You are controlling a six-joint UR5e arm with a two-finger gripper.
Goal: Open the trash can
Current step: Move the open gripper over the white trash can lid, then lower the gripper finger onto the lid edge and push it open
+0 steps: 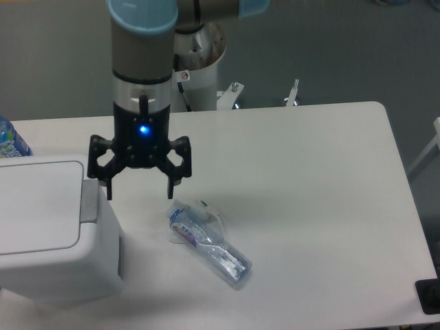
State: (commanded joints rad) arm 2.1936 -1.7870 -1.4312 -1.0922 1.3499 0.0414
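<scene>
Nearest, at about 8 o'clock on the white desk [323,206], stands the bin [51,230], a boxy white can with its flat lid [38,206] closed and level. A grey button strip [90,201] runs along the rim on its 3 o'clock side. Just toward 3 o'clock of the bin, near the middle of the desk, a crushed clear bottle [208,242] lies on its side, apart from the bin, its length running from 10 to 4 o'clock. Above and behind it hangs the tool [139,192], pointing down with a blue light lit on its body; its two fingers are spread wide and hold nothing. One fingertip [109,193] hangs beside the button strip; contact cannot be judged. At 9 o'clock, behind the bin, part of a blue-labelled bottle [10,141] shows.
</scene>
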